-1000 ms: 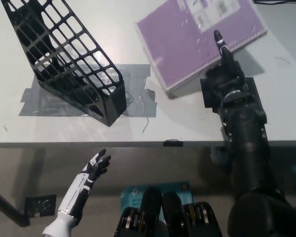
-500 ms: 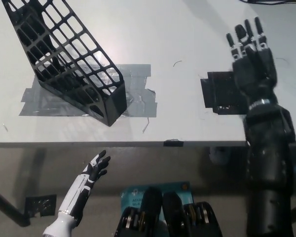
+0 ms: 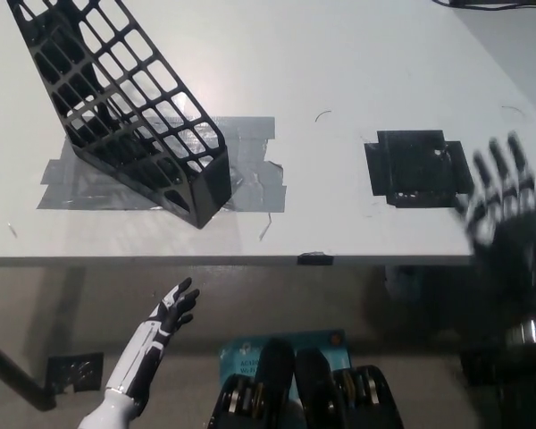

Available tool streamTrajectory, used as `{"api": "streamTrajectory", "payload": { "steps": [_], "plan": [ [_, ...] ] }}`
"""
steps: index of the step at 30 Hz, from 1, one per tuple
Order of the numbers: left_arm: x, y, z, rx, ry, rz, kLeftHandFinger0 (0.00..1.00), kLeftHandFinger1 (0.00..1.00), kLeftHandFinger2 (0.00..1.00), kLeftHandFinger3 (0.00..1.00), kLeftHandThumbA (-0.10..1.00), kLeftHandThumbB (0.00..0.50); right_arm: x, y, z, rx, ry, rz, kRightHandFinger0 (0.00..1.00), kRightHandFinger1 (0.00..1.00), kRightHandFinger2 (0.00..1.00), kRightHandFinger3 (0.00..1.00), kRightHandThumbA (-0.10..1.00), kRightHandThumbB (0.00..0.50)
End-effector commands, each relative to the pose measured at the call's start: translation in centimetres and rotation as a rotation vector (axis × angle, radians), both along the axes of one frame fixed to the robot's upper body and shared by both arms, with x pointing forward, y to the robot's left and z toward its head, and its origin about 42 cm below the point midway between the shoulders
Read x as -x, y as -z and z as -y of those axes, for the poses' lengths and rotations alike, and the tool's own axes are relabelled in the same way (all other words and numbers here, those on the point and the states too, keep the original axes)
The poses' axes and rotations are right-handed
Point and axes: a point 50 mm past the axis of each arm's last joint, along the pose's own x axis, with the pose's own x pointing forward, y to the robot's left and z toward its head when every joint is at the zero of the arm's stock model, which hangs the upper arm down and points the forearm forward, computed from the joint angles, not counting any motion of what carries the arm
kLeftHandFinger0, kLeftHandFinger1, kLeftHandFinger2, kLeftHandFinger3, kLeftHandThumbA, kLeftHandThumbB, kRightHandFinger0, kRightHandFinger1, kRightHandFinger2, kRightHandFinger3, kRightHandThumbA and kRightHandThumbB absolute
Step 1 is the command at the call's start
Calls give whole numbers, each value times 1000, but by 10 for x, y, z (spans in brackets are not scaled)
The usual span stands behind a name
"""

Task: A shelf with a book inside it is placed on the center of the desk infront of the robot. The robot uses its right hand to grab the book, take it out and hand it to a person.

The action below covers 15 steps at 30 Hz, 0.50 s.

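Note:
A black lattice shelf (image 3: 125, 112) lies tilted on grey tape at the desk's left; nothing shows inside it. No book is in view. My black right hand (image 3: 509, 210) is at the desk's right front edge, blurred, its fingers spread and holding nothing. My white left hand (image 3: 165, 317) rests below the desk edge at lower left, fingers apart and empty.
A black tape patch (image 3: 418, 167) marks the desk at right, just left of my right hand. Grey tape (image 3: 250, 134) lies under and beside the shelf. The white desk (image 3: 339, 71) ends at a front edge across the picture's middle.
The purple book that my right hand touched at the far right a second ago is gone. My right hand has pulled back toward me and to the right, open and empty.

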Motion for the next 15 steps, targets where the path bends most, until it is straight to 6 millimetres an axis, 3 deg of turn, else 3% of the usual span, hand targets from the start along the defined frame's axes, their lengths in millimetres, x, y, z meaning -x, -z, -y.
{"api": "streamTrajectory", "payload": {
  "steps": [1, 3, 5, 8, 12, 15],
  "plan": [
    [15, -1, -12, 15, -25, 35, 1000, 1000, 1000, 1000, 1000, 288, 69, 28, -17, 504, -99, 149, 1000, 1000, 1000, 1000, 1000, 345],
    [17, 1, -12, 9, -25, 42, 1000, 1000, 1000, 1000, 1000, 287, 70, 45, -16, 518, -102, 99, 1000, 1000, 1000, 1000, 1000, 322],
    [18, 1, -13, 7, -25, 40, 1000, 1000, 1000, 1000, 1000, 296, 71, 58, -17, 541, -119, 51, 1000, 1000, 1000, 1000, 1000, 344],
    [26, 8, -12, 17, -26, 25, 1000, 1000, 1000, 1000, 1000, 296, 77, 76, -19, 563, -129, 10, 1000, 1000, 1000, 1000, 1000, 333],
    [29, 10, -11, 27, -34, 17, 1000, 1000, 1000, 1000, 1000, 298, 77, 90, -21, 608, -170, -41, 1000, 1000, 1000, 1000, 1000, 383],
    [31, 11, -13, 14, -41, 27, 1000, 1000, 1000, 1000, 1000, 290, 77, 93, -23, 639, -204, -52, 1000, 1000, 1000, 1000, 1000, 377]
  ]
}}
